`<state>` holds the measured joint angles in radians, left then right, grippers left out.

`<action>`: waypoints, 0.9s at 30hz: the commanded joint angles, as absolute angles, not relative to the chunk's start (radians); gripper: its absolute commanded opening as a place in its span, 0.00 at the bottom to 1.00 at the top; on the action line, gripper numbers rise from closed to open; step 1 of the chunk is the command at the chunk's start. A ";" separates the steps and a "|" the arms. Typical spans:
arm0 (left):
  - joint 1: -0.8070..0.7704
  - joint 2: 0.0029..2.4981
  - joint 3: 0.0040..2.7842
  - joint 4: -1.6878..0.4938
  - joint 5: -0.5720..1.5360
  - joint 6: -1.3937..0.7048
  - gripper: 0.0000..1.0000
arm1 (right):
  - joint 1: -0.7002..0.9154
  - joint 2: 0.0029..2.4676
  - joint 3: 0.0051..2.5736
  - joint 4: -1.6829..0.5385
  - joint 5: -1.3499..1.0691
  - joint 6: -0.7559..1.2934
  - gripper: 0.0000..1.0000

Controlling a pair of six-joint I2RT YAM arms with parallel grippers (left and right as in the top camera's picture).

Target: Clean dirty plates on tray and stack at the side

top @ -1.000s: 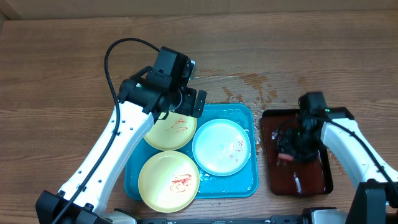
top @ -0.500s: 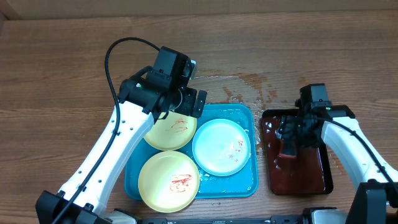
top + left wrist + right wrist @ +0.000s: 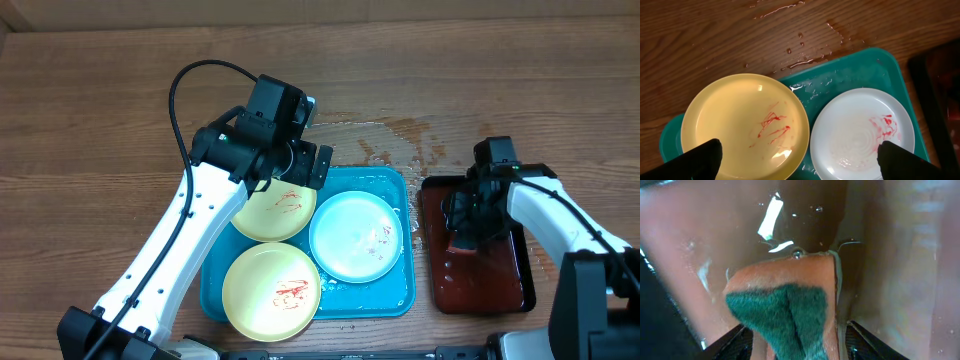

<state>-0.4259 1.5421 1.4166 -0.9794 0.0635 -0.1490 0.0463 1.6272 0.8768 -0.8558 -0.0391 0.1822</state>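
While the right end effector [image 3: 795, 330] seems to pinch a sponge [image 3: 785, 305], the plates [image 3: 355, 237] lie to its left in the tray [image 3: 392, 296], nearer the left end effector [image 3: 800, 155], which hangs open.

Three plates [image 3: 355, 237] in tray [image 3: 402, 292], smaller tray [image 3: 482, 287] to its right (sponge [image 3: 785, 305] inside)

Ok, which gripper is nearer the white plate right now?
Left. The left gripper hovers open over the blue tray's far edge, beside the white plate; the right gripper is off over the dark red tray, gripping a sponge.
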 commanded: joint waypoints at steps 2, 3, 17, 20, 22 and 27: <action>-0.433 1.549 1.433 -0.979 0.071 -0.126 1.00 | 0.044 1.660 0.889 -0.848 -0.047 0.178 0.59; -0.433 1.549 1.433 -0.979 0.071 -0.126 1.00 | 0.044 1.664 0.889 -0.849 -0.046 0.178 0.57; -0.433 1.549 1.433 -0.979 0.071 -0.127 1.00 | 0.044 1.667 0.889 -0.850 -0.038 0.178 1.00; -0.433 1.549 1.433 -0.979 0.071 -0.127 1.00 | 0.044 1.667 0.889 -0.864 0.020 0.138 1.00; -0.433 1.549 1.433 -0.979 0.071 -0.127 1.00 | 0.044 1.667 0.889 -0.842 0.046 0.016 1.00; -0.433 1.549 1.433 -0.979 0.072 -0.127 1.00 | 0.044 1.667 0.889 -0.850 0.036 -0.162 1.00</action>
<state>-0.4259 1.5421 1.4166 -0.9794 0.0635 -0.1490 0.0471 1.6588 0.8833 -0.8501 0.0177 -0.0303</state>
